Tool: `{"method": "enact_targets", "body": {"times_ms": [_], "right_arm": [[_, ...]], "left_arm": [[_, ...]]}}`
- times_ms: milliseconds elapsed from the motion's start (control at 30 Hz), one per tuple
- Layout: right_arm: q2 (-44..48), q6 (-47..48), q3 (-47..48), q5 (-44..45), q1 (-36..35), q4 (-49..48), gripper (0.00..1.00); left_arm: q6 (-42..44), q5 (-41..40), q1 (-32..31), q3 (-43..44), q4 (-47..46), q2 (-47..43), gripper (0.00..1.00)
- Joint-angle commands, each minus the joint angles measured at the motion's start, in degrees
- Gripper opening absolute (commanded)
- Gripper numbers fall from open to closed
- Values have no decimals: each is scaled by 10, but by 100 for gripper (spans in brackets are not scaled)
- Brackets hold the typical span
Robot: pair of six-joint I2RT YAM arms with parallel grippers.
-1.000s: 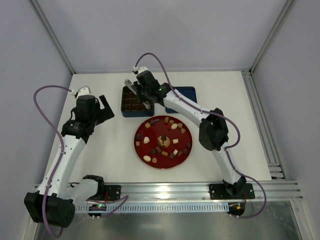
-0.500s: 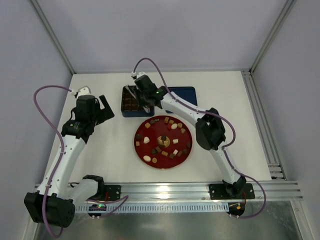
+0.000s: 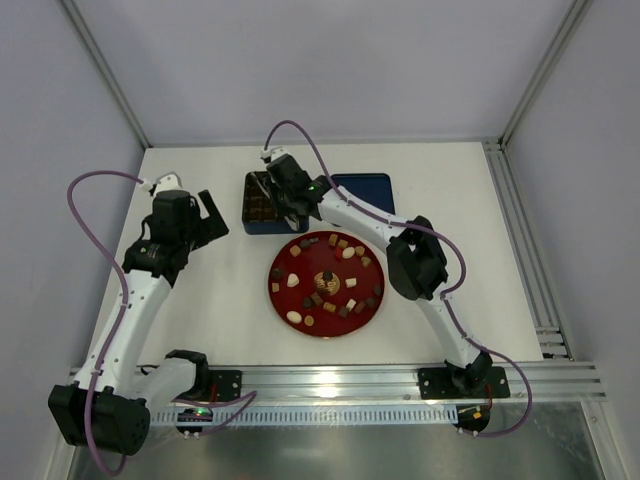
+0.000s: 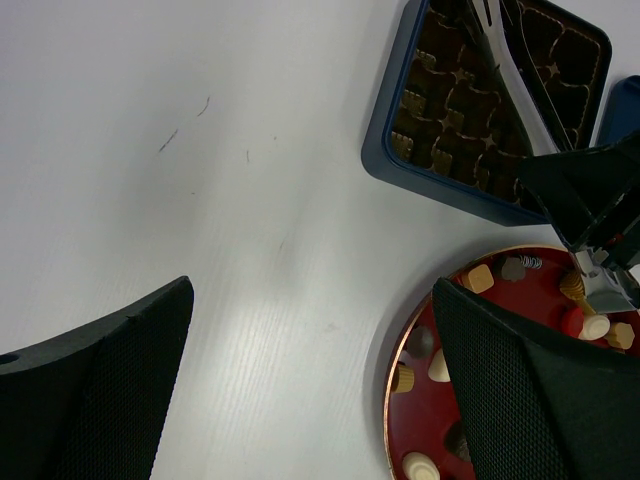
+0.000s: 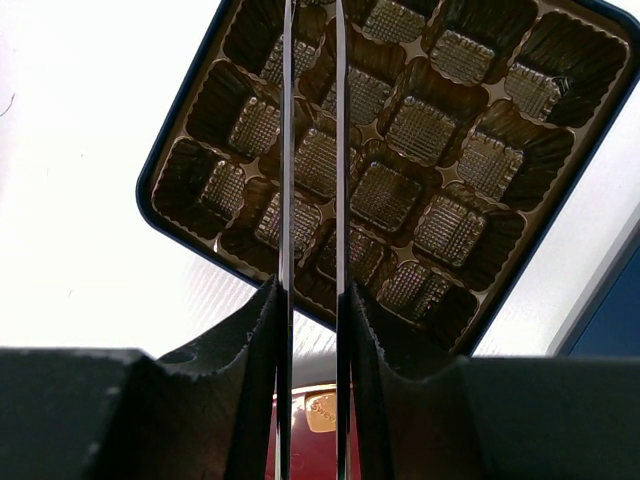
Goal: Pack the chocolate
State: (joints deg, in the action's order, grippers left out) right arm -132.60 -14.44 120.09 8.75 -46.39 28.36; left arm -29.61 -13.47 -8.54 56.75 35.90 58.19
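Observation:
Many small chocolate pieces (image 3: 325, 283), dark, light brown and cream, lie on the red round plate (image 3: 276, 291). The dark blue tin (image 3: 254, 208) with its empty gold grid stands just behind the plate. My right gripper (image 3: 282, 190) hovers over the tin, shut on metal tongs (image 5: 287, 150) whose blades reach out over the cells; their tips are out of view. My left gripper (image 3: 208, 216) is open and empty above bare table, left of the plate. The left wrist view shows the plate's rim (image 4: 392, 350), some pieces (image 4: 480, 278), the tin (image 4: 440, 110) and the tongs (image 4: 512, 75).
The tin's dark blue lid (image 3: 365, 185) lies flat to the right of the tin. Cage posts and walls ring the white table. A rail runs along the right edge.
My right gripper with the tongs has moved lower over the tin. The left arm has not moved.

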Motion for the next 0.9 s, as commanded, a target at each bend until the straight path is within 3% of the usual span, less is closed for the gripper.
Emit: {"method": "enact_targets", "body": {"times_ms": [0,600,867], "right_arm": [[12,10,24,14,-4,-22,33],[20,16,59,25,-4,-18,39],[94,14,30,57,-1,8,39]], "left_arm": [[-3,3,4,2,-6,-12,100],[-1,5,3,2,-6,-12,100],[-1,4,4,1,-7,-12,100]]}}
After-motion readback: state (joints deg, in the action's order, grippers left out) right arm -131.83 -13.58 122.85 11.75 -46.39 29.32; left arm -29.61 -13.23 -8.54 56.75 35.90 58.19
